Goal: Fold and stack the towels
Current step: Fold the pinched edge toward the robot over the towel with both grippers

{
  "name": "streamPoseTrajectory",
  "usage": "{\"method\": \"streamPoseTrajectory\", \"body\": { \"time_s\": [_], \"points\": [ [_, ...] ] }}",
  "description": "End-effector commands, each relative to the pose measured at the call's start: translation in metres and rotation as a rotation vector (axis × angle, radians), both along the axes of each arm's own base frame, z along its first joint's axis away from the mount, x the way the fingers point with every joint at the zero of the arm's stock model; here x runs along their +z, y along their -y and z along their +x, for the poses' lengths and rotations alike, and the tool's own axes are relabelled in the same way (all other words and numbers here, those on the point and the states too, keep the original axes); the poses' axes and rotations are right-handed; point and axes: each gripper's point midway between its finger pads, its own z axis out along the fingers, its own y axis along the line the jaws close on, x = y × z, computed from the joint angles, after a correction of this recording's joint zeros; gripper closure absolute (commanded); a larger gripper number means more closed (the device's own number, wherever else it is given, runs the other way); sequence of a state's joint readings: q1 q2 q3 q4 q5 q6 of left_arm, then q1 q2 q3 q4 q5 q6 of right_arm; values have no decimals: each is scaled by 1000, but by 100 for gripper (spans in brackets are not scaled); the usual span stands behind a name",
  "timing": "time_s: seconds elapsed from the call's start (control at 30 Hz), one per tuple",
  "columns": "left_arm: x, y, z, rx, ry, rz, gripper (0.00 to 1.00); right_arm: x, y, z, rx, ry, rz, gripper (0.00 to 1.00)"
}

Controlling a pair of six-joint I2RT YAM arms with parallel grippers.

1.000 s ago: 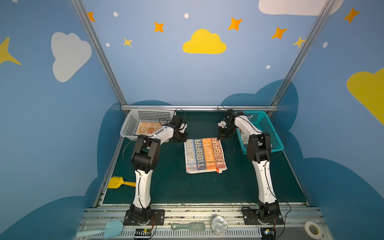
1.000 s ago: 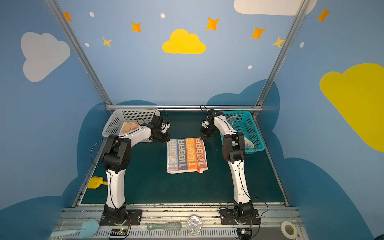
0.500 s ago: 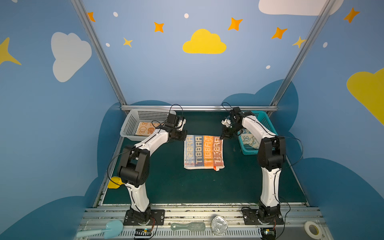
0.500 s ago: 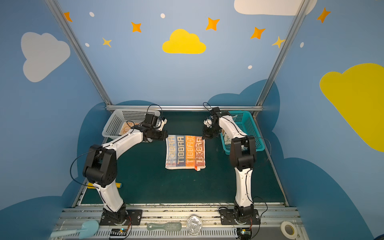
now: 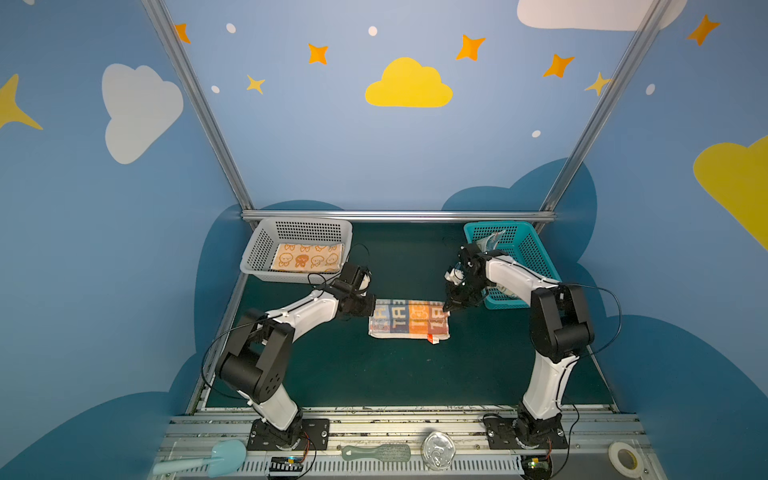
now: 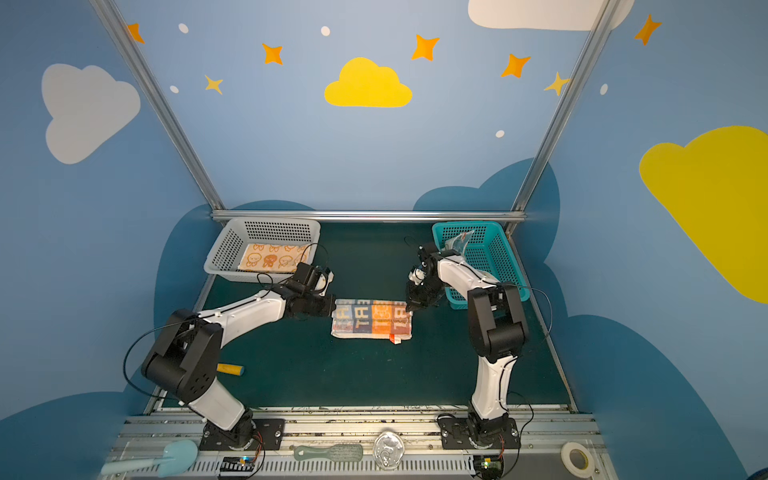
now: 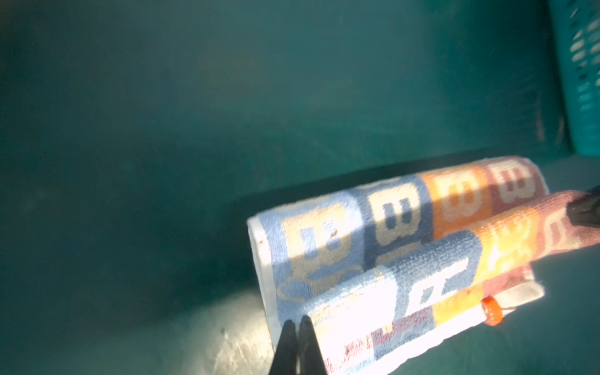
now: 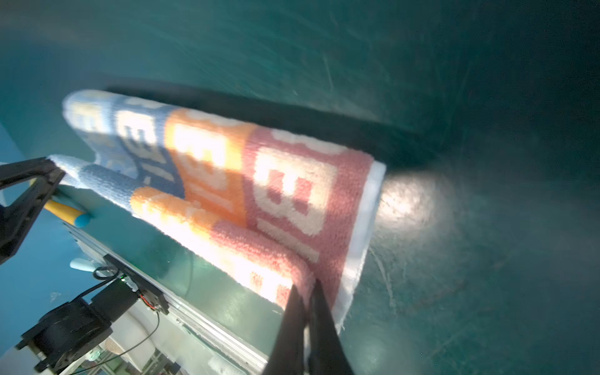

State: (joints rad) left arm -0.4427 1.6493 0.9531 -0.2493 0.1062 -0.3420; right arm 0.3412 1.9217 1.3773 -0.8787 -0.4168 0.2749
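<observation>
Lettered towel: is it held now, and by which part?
Yes. The lettered towel is pinched at both corners of its raised top layer: left gripper one, right gripper the other.

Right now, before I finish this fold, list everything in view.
Grey perforated plastic basket: one, grey, far left.
Teal perforated plastic basket: one, teal, far right.
Lettered terry towel: one, orange-blue-pink, mid-table, partly folded.
Bunny-print towel: one, orange-cream, flat in grey basket.
Crumpled cloth: one, pale blue-cream, in teal basket.
Cylindrical handle: one, yellow, left table edge, partly hidden.
Plastic scoop: one, pale blue, front rail.
Brush: one, green, front rail.
Clear round container: one, transparent, front rail.
Tape roll: one, white, front rail's right end.
Left gripper: one, black, shut on lettered towel's left end.
Right gripper: one, black, shut on its right end.
</observation>
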Motion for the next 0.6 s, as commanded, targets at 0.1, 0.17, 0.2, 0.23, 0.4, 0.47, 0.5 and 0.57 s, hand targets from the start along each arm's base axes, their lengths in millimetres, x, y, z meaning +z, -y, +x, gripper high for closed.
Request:
{"method": "streamPoseTrajectory", "body": {
  "time_s": [0.1, 0.17, 0.2, 0.23, 0.4, 0.47, 0.5, 0.57],
  "points": [
    [-14, -10, -5, 64, -21, 48, 97, -12, -2, -10, -23, 2, -40, 99],
    [-19, -14, -3, 75, -31, 72, 97, -20, -4, -14, -24, -18, -57, 99],
    [-19, -14, -1, 78, -32, 77, 97, -24, -4, -15, -28, -25, -68, 99],
    [-19, -14, 3, 77, -31, 84, 97, -28, -3, -15, -35, -34, -80, 99],
    [-20, -11, 22, 83, -38, 91, 97, -46, 3, -12, -70, -69, -117, 100],
    [-19, -8, 30, 82, -35, 88, 97, -52, 4, -6, -79, -73, -120, 100],
    [-18, -7, 34, 83, -35, 86, 97, -55, 6, -1, -82, -76, -131, 100],
    [-16, -6, 41, 85, -28, 87, 97, -58, 9, 8, -75, -70, -158, 100]
  ]
}}
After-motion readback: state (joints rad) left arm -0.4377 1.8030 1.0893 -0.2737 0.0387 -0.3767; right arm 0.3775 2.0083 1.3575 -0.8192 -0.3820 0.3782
